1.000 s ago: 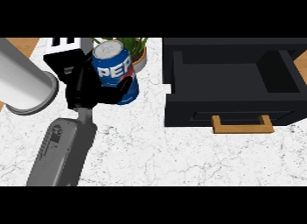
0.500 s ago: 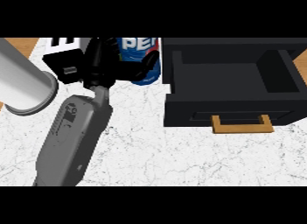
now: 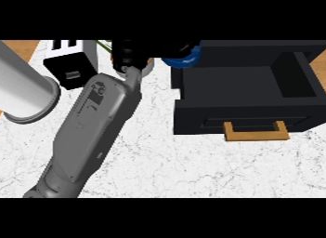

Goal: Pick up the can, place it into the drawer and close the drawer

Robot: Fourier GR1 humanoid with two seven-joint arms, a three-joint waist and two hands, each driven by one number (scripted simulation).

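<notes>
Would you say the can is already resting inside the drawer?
No: the can is held by the hand beside the upper left corner of the open drawer, not inside it.

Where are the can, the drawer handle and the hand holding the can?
can (image 3: 182,58), head view: its blue side below the hand.
drawer handle (image 3: 256,135), head view: its wooden front bar.
left hand (image 3: 141,50), head view: its black fingers round the can.
</notes>
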